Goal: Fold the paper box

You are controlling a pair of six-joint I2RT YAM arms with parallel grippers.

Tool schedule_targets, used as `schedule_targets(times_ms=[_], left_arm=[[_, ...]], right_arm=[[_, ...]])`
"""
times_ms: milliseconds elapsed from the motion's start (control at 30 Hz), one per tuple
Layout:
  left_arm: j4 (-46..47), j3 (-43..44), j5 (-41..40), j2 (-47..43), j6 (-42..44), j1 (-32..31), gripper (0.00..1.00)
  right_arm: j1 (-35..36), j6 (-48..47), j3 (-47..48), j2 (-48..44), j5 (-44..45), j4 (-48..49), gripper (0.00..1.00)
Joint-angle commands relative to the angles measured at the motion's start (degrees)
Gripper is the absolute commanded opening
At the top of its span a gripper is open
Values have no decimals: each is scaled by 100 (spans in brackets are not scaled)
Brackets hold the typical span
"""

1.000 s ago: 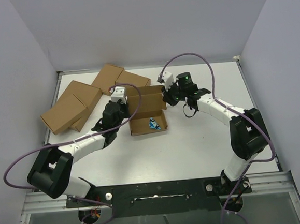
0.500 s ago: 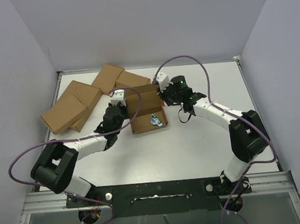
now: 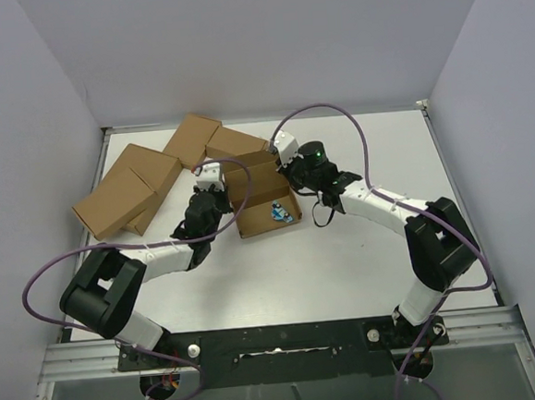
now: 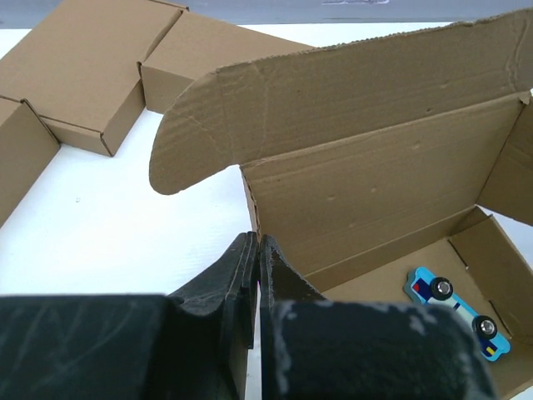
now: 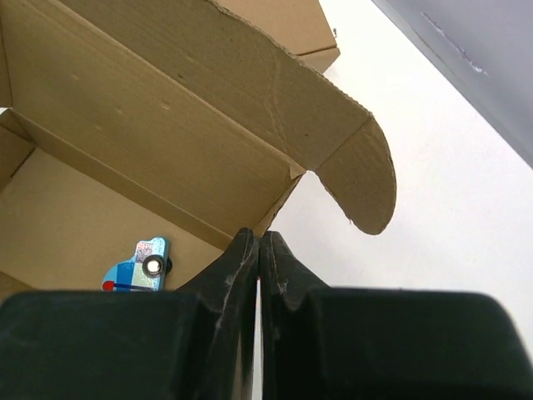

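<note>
The paper box (image 3: 267,220) is an open brown carton in the middle of the table, its lid flap (image 4: 333,92) standing up at the back. A small blue toy car (image 3: 276,213) lies on its floor. My left gripper (image 3: 226,196) is at the box's left side wall. In the left wrist view the left gripper (image 4: 256,242) is shut on that wall's edge, beside the rounded lid tab (image 4: 187,146). My right gripper (image 3: 289,173) is at the right side wall. In the right wrist view the right gripper (image 5: 259,235) is shut on the box (image 5: 150,125), with the car (image 5: 137,267) to its left.
Several closed brown cartons (image 3: 141,182) lie grouped at the back left, close behind the left arm. They show as cartons (image 4: 83,58) in the left wrist view, and one carton (image 5: 283,25) sits behind the box lid. Grey walls enclose the table on three sides.
The left gripper has hardly moved; the right one has moved a little towards the back, turning the box slightly with it. The lid flap has tipped more upright. Both stayed shut.
</note>
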Motion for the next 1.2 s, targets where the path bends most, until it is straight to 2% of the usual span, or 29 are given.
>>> schedule_targets(times_ms=[0, 500, 1167], left_arm=[[422, -62, 225, -30, -372, -105, 0], [-67, -163, -873, -218, -519, -586, 0], [-252, -676, -1182, -604, -970, -963, 0]], right_arm=[[153, 330, -123, -131, 93, 710, 0], [397, 539, -919, -581, 161, 1342, 0], [586, 847, -1650, -898, 75, 1718, 1]])
